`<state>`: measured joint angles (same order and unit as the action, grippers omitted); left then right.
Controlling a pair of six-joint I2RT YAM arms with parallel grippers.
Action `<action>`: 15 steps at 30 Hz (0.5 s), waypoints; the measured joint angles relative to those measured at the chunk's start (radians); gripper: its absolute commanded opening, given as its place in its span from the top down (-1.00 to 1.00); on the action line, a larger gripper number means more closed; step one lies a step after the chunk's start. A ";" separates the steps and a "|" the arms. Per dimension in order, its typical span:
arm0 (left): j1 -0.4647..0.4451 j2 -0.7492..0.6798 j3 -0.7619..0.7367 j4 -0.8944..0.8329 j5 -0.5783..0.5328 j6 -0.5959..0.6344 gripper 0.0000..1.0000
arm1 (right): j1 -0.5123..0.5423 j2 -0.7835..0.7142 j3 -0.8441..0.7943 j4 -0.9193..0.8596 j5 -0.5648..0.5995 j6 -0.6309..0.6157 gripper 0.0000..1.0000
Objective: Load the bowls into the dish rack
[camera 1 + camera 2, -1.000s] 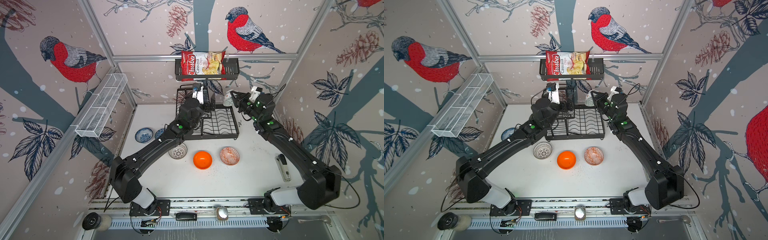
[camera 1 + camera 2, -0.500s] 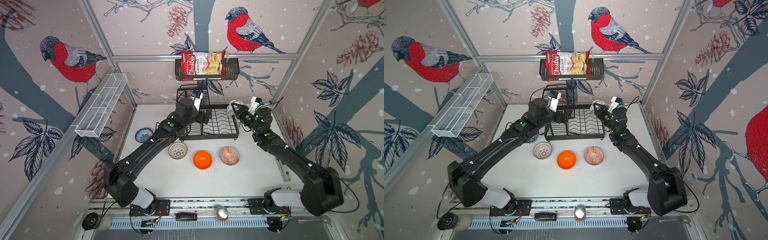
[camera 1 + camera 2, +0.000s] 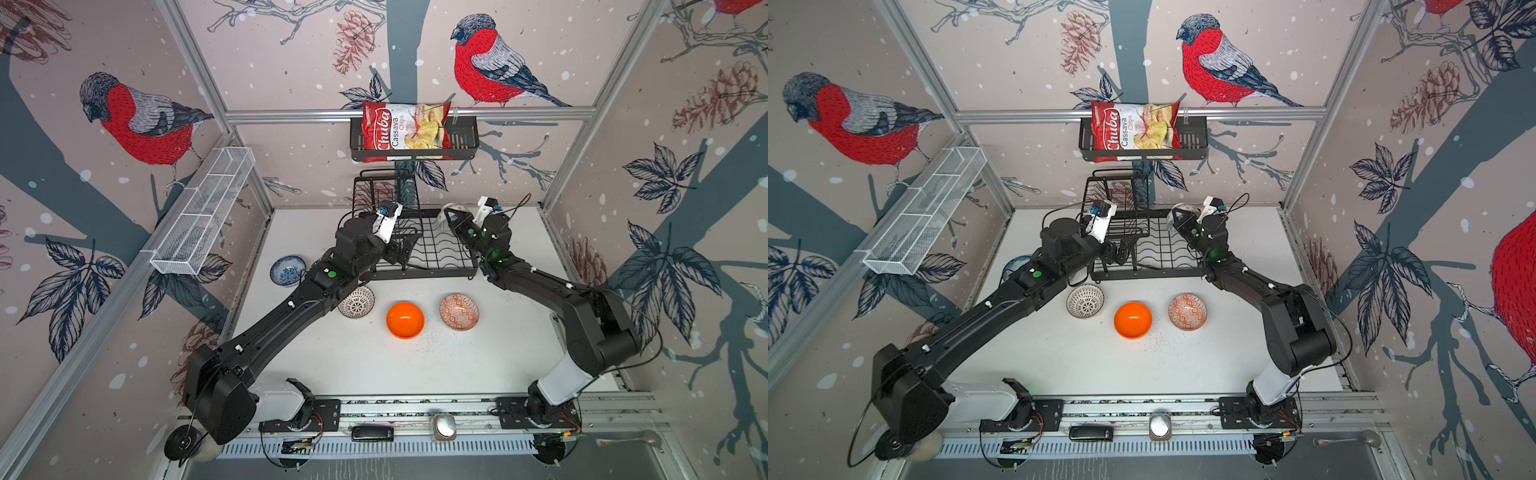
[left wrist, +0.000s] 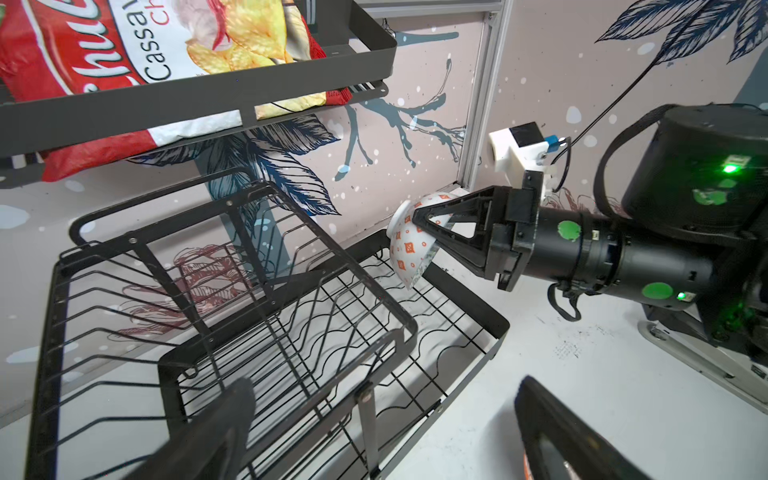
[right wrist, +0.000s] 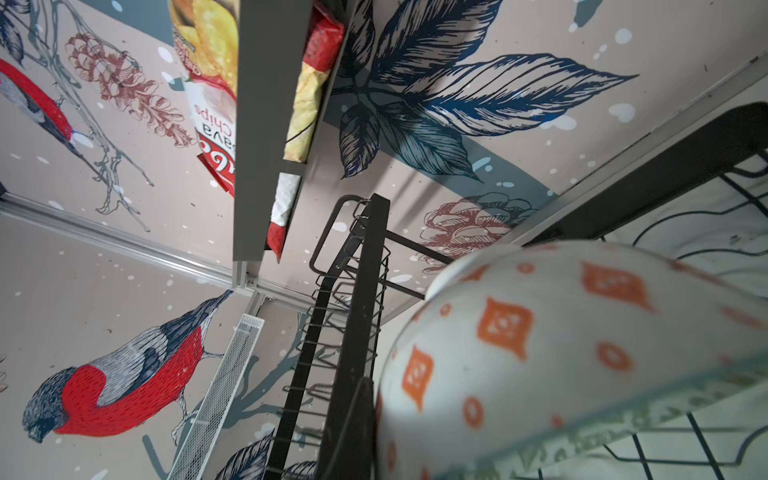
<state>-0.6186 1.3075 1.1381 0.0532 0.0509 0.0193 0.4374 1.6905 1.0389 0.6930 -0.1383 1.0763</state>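
Observation:
My right gripper (image 3: 446, 218) is shut on the rim of a white bowl with orange diamond marks and a grey-green inside (image 4: 405, 245) (image 5: 540, 353). It holds the bowl tilted on edge above the back right corner of the black dish rack (image 3: 432, 272) (image 4: 465, 299). My left gripper (image 3: 405, 249) (image 4: 386, 432) stands open and empty at the rack's front left, below the upper shelf (image 4: 124, 257). On the table in front lie a black-lined white bowl (image 3: 356, 302), a plain orange bowl (image 3: 405, 320) and an orange-red patterned bowl (image 3: 459, 311). A blue-white bowl (image 3: 287, 270) sits to the left.
A black basket with a chips bag (image 3: 405, 131) hangs on the back wall just above the rack. A long white mesh basket (image 3: 203, 216) is fixed to the left wall. The left arm lies across the table between the blue-white and black-lined bowls.
The left gripper has dropped from beside the upper shelf to the rack's front left. The right gripper has lowered the bowl and brought it left over the rack.

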 measured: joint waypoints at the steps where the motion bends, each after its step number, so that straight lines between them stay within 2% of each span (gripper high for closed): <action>1: 0.009 -0.003 -0.004 0.010 0.002 0.000 -0.95 | 0.002 0.024 0.015 0.011 -0.001 0.000 1.00; 15: 0.087 -0.018 -0.052 0.077 0.014 -0.014 -0.96 | 0.018 0.335 0.222 0.116 -0.027 0.084 1.00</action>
<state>-0.5320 1.2896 1.0863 0.1299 0.0654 0.0051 0.4553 2.0254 1.2613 0.8085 -0.1650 1.1606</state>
